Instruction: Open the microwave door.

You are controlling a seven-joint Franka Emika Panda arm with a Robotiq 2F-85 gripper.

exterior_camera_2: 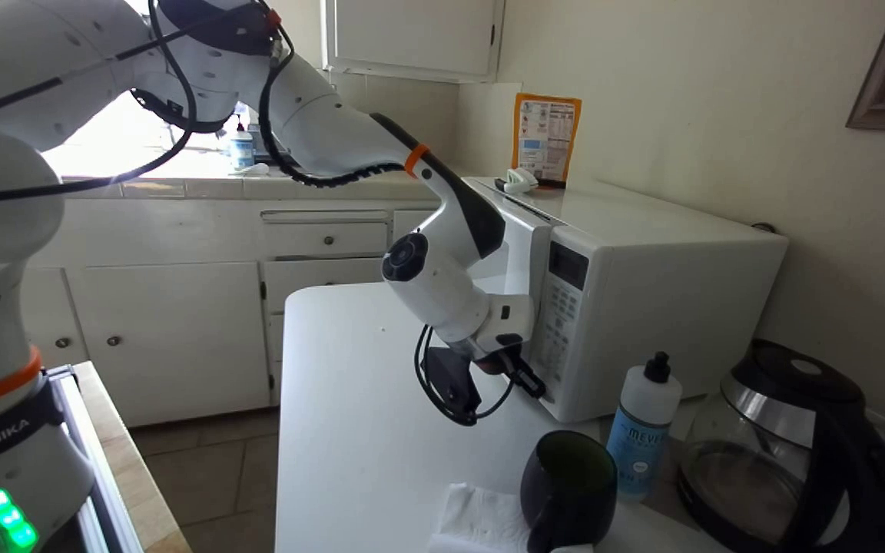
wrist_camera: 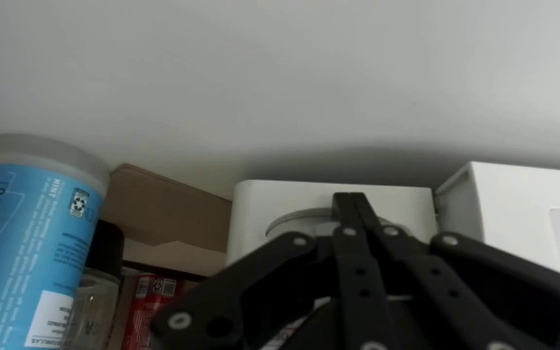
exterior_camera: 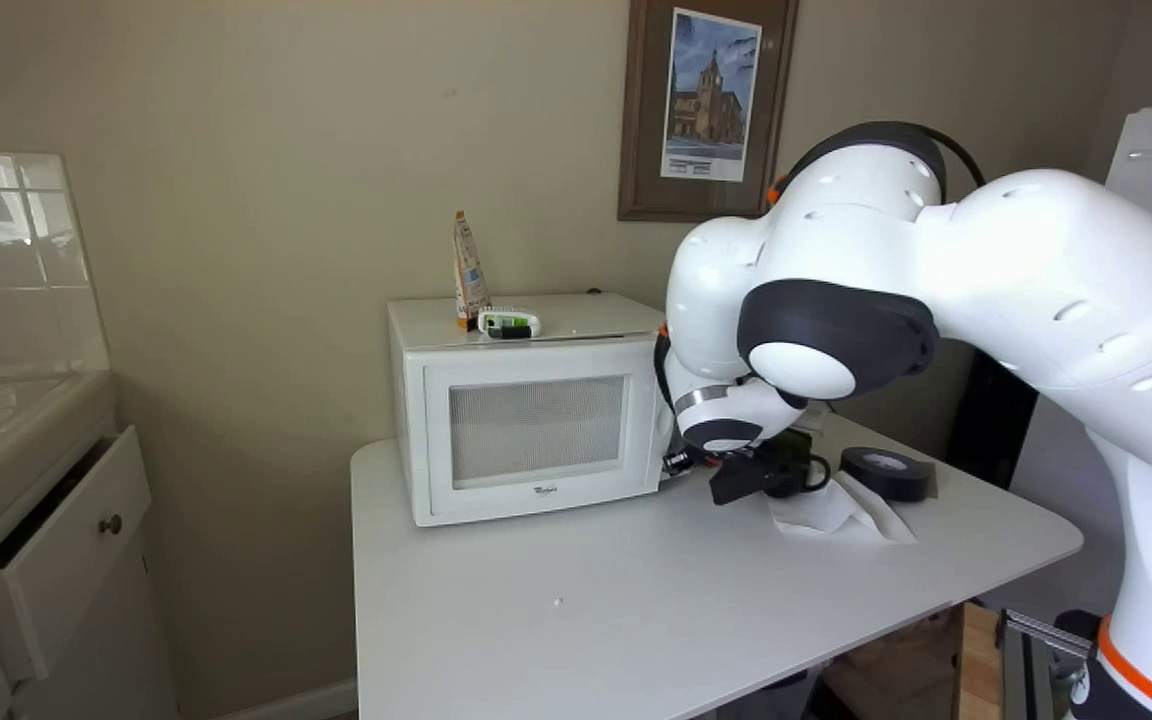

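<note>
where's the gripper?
In an exterior view, right of centre, the gripper is low at the front of the microwave, left of the nearby blue-labelled bottle.

1. A boxy white microwave oven (exterior_camera_2: 665,307) shows a smooth, softly shining body; its wide white door (exterior_camera: 538,432) is finely meshed at the centre.
2. The black two-fingered gripper (wrist_camera: 350,198) is matt, studded with metal screw heads (wrist_camera: 180,321).
3. Smooth gloss covers the jointed white robot arm (exterior_camera: 1066,265).
4. At four o'clock in an exterior view, a rounded, clear kettle (exterior_camera_2: 769,465) wears a shiny metal band (exterior_camera_2: 767,413); at six, creased white paper (exterior_camera_2: 481,513).
5. At one o'clock in an exterior view, a brown rectangular frame (exterior_camera: 636,120) looks wooden; at nine, pale tiles (exterior_camera: 6,270) shine.
</note>
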